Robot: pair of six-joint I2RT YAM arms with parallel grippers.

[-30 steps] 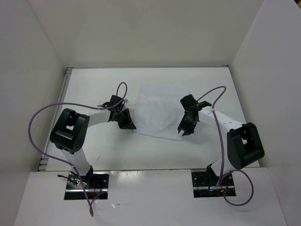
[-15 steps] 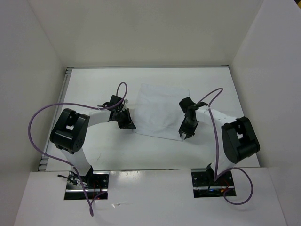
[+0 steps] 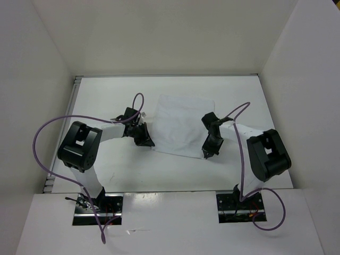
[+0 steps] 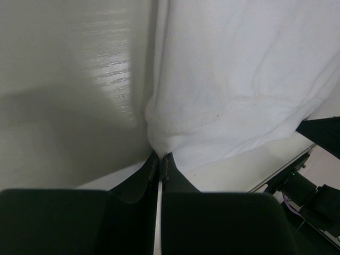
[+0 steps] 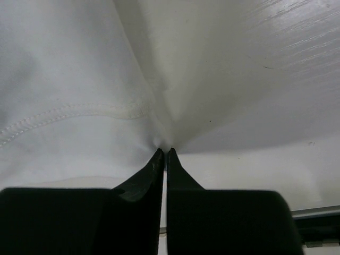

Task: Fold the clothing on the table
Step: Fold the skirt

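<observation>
Left wrist view: the left jaws are pressed together on a bunched corner of the clothing (image 4: 239,69), with the stitched hem gathered right at their tips. Bare counter (image 4: 64,79) lies to their left.

Right wrist view: the right jaws are drawn in to a thin slit. The clothing (image 5: 64,69) puckers into their tips, so I judge them to be pinching its other near corner. Glossy counter (image 5: 265,79) lies to their right.

Top external view: the clothing (image 3: 183,125) lies spread on the counter (image 3: 106,95) between the two sets of jaws and reaches away beyond them. It looks like one layer as far as I can tell, with no fold line visible.

Progress: early. Both near corners appear secured, but nothing is folded yet. What remains, in my judgement, is to lift both corners together, carry them to the far edge beyond the jaws, lay them down and release. A second fold across may follow.

Risk noted: the thin fabric may slip from the right pinch, whose hold I cannot fully confirm.
</observation>
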